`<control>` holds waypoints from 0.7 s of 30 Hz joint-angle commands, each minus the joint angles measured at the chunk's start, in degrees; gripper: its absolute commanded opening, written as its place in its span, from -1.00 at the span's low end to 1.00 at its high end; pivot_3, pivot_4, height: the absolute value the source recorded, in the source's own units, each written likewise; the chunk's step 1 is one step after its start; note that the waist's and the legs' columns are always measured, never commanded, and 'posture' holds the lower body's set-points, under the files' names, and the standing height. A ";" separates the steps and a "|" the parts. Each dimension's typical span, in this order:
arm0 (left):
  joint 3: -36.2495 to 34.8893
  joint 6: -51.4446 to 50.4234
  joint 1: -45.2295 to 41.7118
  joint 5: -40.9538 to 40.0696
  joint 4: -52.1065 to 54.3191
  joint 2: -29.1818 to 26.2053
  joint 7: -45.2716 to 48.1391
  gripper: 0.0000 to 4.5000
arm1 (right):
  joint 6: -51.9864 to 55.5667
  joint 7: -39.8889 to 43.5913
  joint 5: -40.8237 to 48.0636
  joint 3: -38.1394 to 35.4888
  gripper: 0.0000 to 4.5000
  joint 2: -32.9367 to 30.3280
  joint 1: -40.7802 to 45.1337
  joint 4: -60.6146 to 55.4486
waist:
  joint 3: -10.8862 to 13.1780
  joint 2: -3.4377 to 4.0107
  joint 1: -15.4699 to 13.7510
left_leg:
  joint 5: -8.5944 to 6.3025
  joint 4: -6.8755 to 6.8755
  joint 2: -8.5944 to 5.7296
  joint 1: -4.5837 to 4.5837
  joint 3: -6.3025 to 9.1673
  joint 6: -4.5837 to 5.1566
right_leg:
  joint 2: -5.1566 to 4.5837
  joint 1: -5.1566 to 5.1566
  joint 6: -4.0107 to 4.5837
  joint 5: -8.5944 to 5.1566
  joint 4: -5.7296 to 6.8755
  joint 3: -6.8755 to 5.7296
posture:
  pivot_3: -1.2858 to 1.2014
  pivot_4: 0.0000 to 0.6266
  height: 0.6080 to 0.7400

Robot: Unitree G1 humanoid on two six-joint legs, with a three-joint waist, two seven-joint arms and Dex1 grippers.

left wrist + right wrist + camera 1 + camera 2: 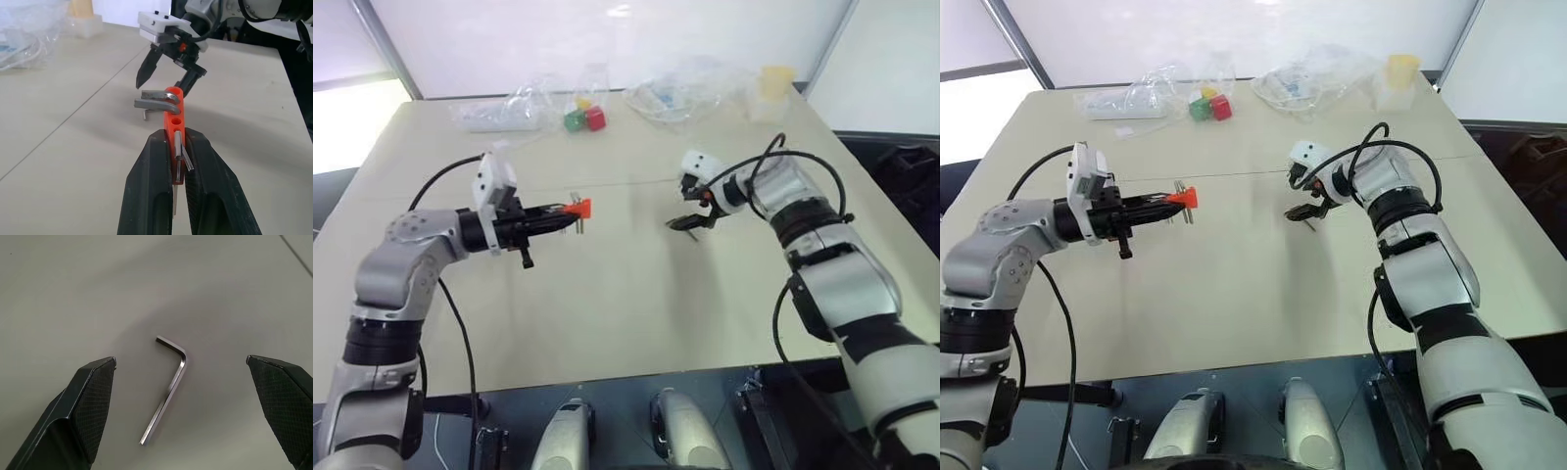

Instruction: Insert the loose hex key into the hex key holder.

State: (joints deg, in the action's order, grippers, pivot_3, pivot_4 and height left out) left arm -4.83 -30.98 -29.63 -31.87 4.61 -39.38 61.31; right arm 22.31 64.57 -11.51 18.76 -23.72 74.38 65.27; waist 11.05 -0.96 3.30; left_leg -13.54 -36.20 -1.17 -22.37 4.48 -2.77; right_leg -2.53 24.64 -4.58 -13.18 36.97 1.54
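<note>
My left gripper (560, 214) points level across the table and is shut on the hex key holder (578, 208), a small orange block held in the air. In the left wrist view the hex key holder (174, 115) stands between the black fingers (151, 186), with a few short grey keys sticking out of it. The loose hex key (168, 391), a thin L-shaped rod, lies flat on the table. My right gripper (690, 223) hangs tilted down just above it, open, with one finger (88, 401) on each side and not touching it.
At the table's far edge lie red, green and yellow cubes (584, 117), crumpled clear plastic bags (680, 93) and a pale yellow cup (775, 83). A seam (626, 183) runs across the beige table between the two grippers.
</note>
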 commanded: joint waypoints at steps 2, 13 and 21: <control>-1.00 0.73 0.22 -0.46 2.16 -0.26 -0.54 -1.00 | -1.24 -2.91 -1.28 -0.56 0.97 1.41 2.14 4.02 | 0.00 0.00 0.15 | 0.00 0.00 -0.01 0.00 0.00 0.00 | -0.01 0.00 0.00 0.00 0.00 0.00 | 0.03 -0.52 1.00; -1.63 0.37 1.58 -0.76 3.88 -0.67 -2.03 -1.00 | -6.05 -8.03 -5.80 0.76 0.97 3.59 0.79 8.78 | 0.00 0.00 0.69 | 0.00 -0.02 -0.02 0.02 0.00 0.00 | -0.01 -0.02 -0.01 0.00 0.03 0.01 | 0.03 -0.52 1.00; -2.54 0.27 2.67 -0.98 5.02 -1.30 -2.86 -1.00 | -6.73 -7.55 -7.44 1.72 -0.73 4.14 -0.06 9.49 | 0.00 -0.01 0.60 | 0.00 -0.13 -0.01 0.08 0.03 0.00 | 0.02 -0.12 0.00 0.00 0.08 0.01 | 0.03 -0.52 1.00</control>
State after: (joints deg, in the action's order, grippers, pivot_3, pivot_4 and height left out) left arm -5.52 -31.01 -26.95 -31.96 7.54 -40.03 58.58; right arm 15.49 57.63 -17.15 19.68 -19.37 74.74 73.91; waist 11.05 -0.96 3.90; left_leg -13.54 -36.34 -1.19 -22.29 4.51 -2.77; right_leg -2.52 24.51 -4.58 -13.17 37.05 1.55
